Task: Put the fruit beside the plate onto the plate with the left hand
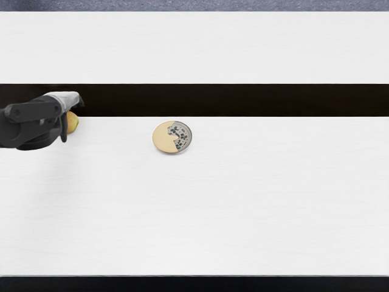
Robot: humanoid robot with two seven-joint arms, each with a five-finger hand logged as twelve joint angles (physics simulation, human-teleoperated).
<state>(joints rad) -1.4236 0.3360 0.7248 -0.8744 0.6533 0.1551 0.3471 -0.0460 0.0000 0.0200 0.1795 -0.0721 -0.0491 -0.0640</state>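
Observation:
A yellowish fruit [73, 121] shows at the far left, near the table's back edge, mostly hidden behind my left hand [64, 115]. The dark hand comes in from the left edge with its fingers [63, 131] still open beside the fruit and a grey finger above it. I cannot tell whether the fruit rests on the table or is lifted. A small round plate [172, 137], tan with a dark speckled patch on its right side, lies on the white table [243, 201] well to the right of the hand, and nothing is on it. The right arm is out of view.
A dark gap [243, 100] runs across the picture behind the table's back edge, with another white surface [194, 48] beyond it. Apart from the fruit and the plate, no other object shows on or above the table.

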